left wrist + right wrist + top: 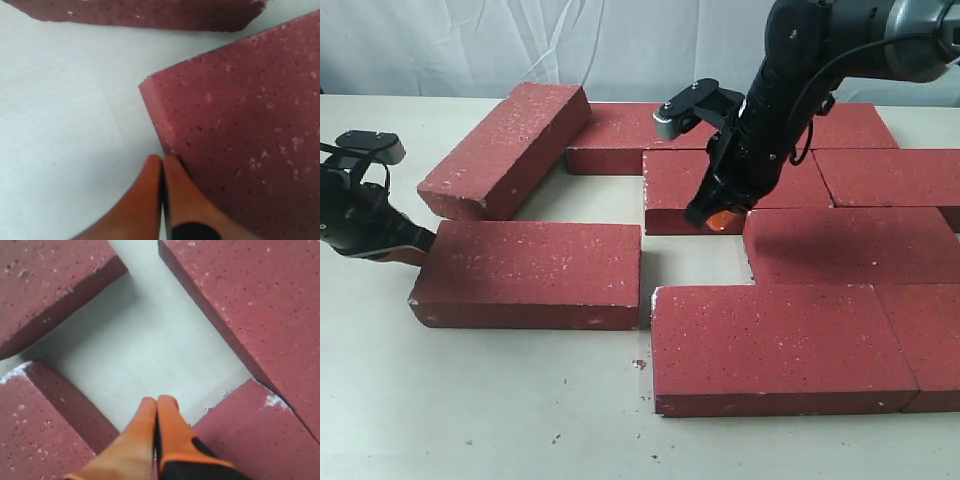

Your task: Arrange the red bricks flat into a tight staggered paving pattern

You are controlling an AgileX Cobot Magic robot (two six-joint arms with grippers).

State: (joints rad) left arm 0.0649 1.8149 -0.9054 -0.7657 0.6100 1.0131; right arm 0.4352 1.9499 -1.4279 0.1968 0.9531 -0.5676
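While the pale table [500, 420] spreads across the whole frame, the red bricks [775, 345] own most of it. A laid patch covers the right half, every brick flat, the rows offset from one another. Left of centre, one loose brick [530, 270] lies flat on its own, with a narrow strip of bare table between it and the front row. Behind it, in the upper left, a slanted brick [510, 145] sits at an angle to the rest.

Now the arms. The right gripper [708, 215] comes down from the upper right to the middle of the frame. It points into a pocket of bare table between the bricks, its orange fingers [150, 415] pressed together with nothing held. At the far left edge, the left gripper [420, 243] sits low against the loose brick's left end. Its fingers [175, 175] are squeezed together too, empty, one touching the brick's side near the corner.

A few dark crumbs [640, 364] dot the table at lower centre.
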